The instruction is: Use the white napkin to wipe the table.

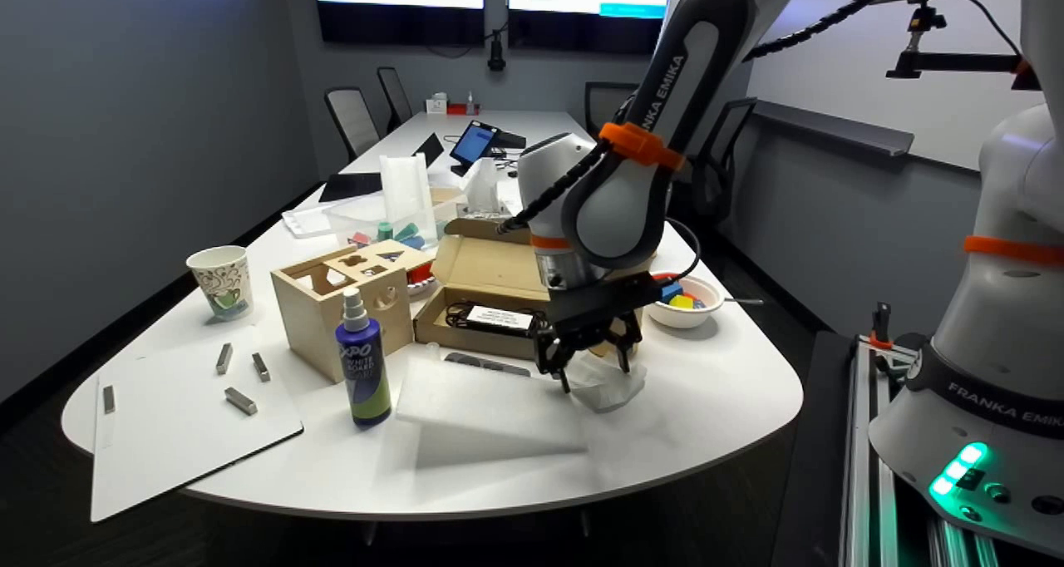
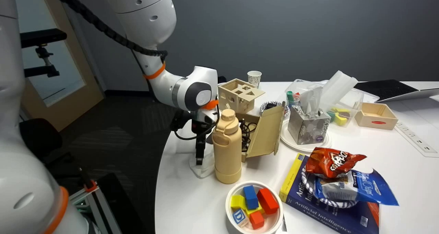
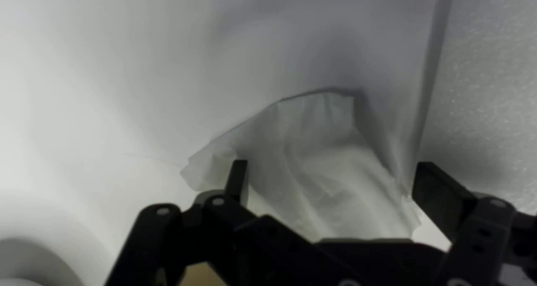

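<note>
The white napkin (image 1: 611,391) lies crumpled on the white table (image 1: 698,430), near its rounded end. It also shows in an exterior view (image 2: 204,171) beside a tan bottle, and in the wrist view (image 3: 319,147). My gripper (image 1: 595,373) points down just over the napkin and is open. In the wrist view the gripper (image 3: 330,170) has its fingers wide apart with the napkin spread between them. The left finger overlaps the napkin's left part; the right finger is at its right edge. Whether the fingertips touch the napkin or the table, I cannot tell.
A flat white sheet (image 1: 495,401) lies close beside the napkin. The tan bottle (image 2: 227,155) stands close to my gripper. Around are an open cardboard box (image 1: 490,263), a blue spray bottle (image 1: 363,372), a wooden shape box (image 1: 307,326) and a bowl of blocks (image 2: 253,183).
</note>
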Robot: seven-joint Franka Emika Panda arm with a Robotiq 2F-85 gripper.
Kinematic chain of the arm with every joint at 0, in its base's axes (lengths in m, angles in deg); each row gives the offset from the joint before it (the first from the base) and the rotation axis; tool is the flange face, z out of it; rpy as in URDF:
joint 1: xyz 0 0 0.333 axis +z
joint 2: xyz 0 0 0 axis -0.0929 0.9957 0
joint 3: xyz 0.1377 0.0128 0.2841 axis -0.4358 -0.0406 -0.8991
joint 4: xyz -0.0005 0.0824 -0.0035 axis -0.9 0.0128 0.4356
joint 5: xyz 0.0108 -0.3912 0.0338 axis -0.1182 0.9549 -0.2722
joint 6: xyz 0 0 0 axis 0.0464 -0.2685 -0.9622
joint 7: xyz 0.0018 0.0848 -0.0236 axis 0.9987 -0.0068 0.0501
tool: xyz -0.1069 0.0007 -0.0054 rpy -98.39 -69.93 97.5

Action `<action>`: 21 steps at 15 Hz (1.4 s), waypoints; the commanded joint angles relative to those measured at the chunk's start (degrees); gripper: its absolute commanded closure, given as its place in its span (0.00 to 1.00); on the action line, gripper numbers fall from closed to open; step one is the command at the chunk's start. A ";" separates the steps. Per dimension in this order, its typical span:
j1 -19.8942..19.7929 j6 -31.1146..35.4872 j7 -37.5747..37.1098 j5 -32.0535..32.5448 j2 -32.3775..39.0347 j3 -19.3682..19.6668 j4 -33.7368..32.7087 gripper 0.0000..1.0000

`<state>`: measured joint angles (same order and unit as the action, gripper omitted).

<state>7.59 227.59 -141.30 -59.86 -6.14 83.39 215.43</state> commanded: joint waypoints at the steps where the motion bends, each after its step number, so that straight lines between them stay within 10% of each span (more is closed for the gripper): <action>1: 0.08 2.01 -1.05 -1.43 -2.09 0.27 3.30 0.01; 2: 0.01 2.29 -0.77 -1.66 -1.97 0.14 3.37 0.25; 13: -0.42 7.18 1.73 -5.36 0.82 -1.32 2.92 1.00; 21: -1.38 8.69 8.70 -9.56 -5.27 -4.74 6.43 0.99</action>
<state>7.10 233.84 -137.49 -66.04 -6.77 81.27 218.13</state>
